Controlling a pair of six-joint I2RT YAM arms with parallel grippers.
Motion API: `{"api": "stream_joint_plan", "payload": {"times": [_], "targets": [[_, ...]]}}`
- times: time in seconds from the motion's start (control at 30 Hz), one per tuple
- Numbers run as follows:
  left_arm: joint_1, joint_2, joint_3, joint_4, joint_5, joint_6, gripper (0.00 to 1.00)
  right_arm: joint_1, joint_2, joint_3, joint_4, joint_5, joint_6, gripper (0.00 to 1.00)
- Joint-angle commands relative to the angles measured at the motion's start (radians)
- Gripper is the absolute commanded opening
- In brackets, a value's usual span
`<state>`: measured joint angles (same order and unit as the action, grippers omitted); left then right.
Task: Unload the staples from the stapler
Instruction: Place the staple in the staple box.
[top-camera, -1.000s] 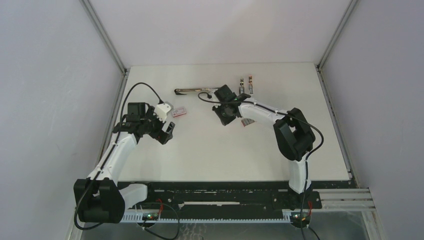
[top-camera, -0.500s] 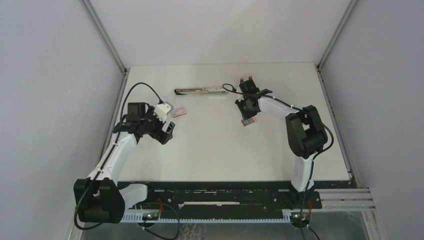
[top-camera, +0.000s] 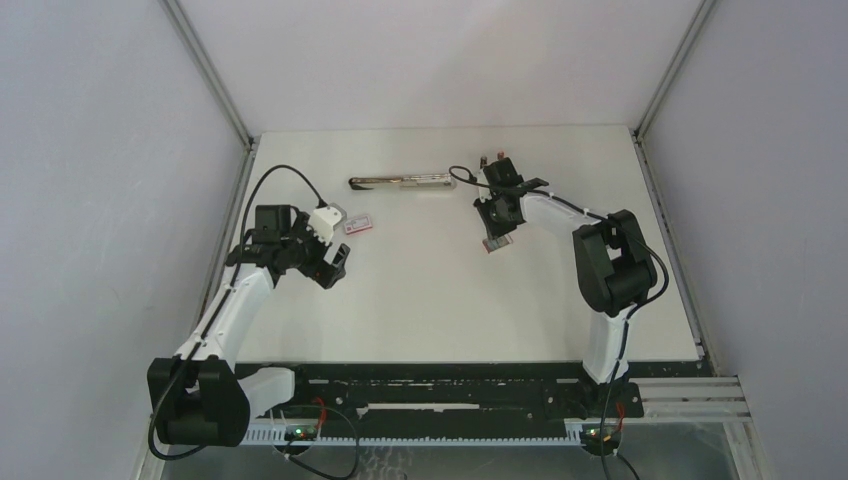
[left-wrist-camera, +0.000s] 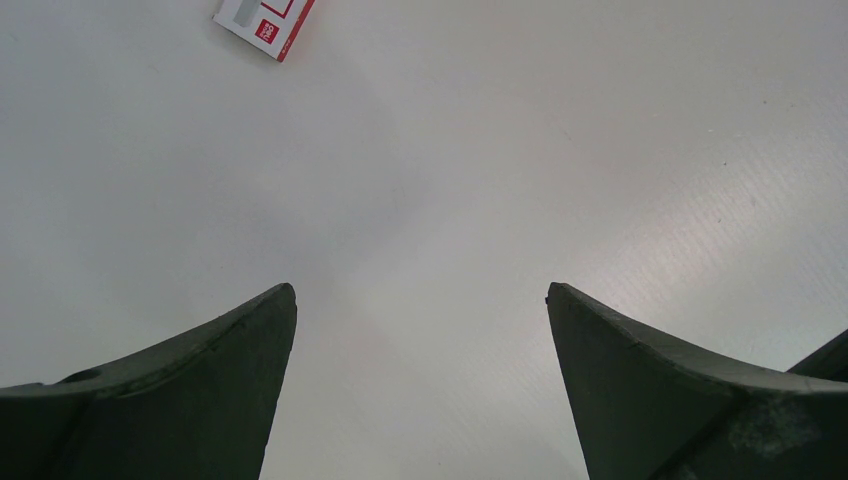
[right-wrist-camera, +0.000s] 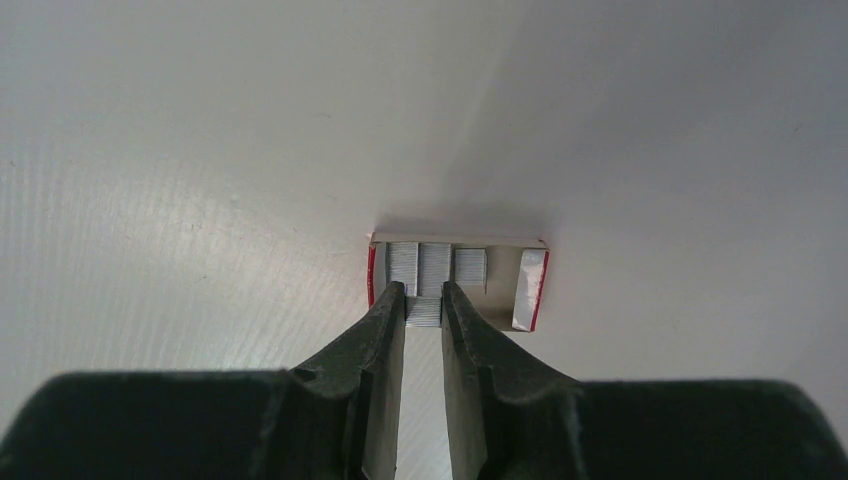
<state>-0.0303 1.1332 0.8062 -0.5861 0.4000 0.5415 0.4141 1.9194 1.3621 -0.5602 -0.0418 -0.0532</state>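
Right jaws are pinching a short silver-grey strip of staples, nearly closed on it, just at a small open white cardboard tray with red edges that is lying on the white desk, right of centre. More strips are sitting in the tray. It looks like the strip is going in beside them. Best done by lowering it level, lining it up with the others, and letting go only once it is resting (such strips probably snap easily). Left jaws are hanging wide open, gripping nothing. The right wrist view is showing the grip and the tray's contents, which the overhead view is not. Overhead is showing the long chrome stapler lying opened flat at the far side, and a small pink-and-white rectangular box near the left arm.
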Motion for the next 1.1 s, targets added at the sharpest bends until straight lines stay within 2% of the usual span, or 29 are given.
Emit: {"api": "stream_joint_plan", "payload": {"times": [0.0, 1.07], "targets": [[0.009, -0.009, 0.011, 0.017, 0.026, 0.012, 1.0, 0.001, -0.012, 0.003, 0.039, -0.021, -0.008, 0.19], [0.01, -0.012, 0.011, 0.017, 0.025, 0.012, 1.0, -0.017, 0.05, 0.003, 0.024, -0.036, -0.011, 0.19]]}}
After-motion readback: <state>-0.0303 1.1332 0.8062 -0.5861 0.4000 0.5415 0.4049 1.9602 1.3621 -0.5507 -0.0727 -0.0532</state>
